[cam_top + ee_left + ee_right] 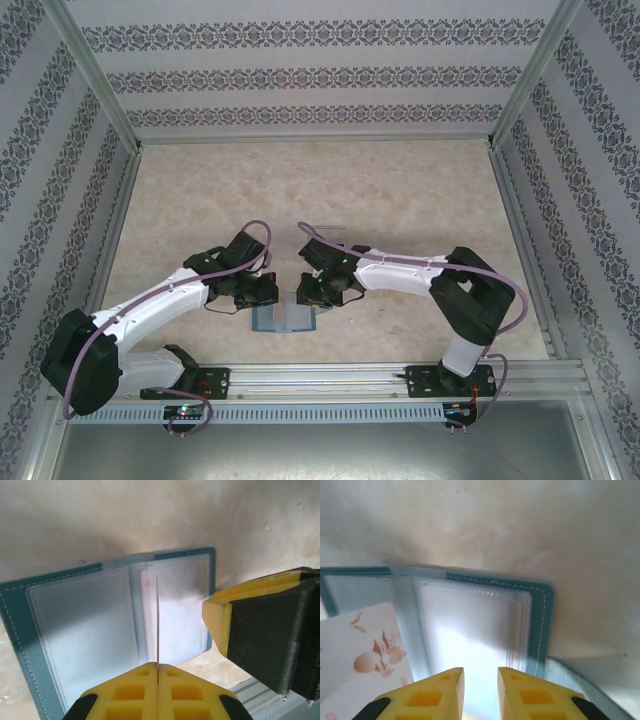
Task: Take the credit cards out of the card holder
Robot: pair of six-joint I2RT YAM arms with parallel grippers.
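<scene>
1. The card holder point(285, 320) lies opened flat on the table point(330, 190), at the middle of its near edge, just beyond the metal rail point(320, 378) that carries both arm bases.
2. Its teal cover faces down, and its clear plastic pockets face up on 2 pages, 1 left and 1 right of the fold.
3. The left gripper point(157, 669) hangs over the holder's left part, its yellow claw pressed together on a pale card point(157, 620).
4. In the left wrist view that card appears edge-on, as a thin upright line running away from the fingertips over the holder's right page.
5. In the right wrist view the same card shows its face, whitish with a reddish-pink print, tilted over the left page.
6. Whether the card's far end sits inside a pocket cannot be told.
7. The right gripper point(481, 670) hangs over the holder's right part, its claw narrow, with a small gap and nothing between the fingers.
8. In the left wrist view 1 of its fingers point(260, 635) sits just beside the holder's right edge; whether it touches cannot be told.
</scene>
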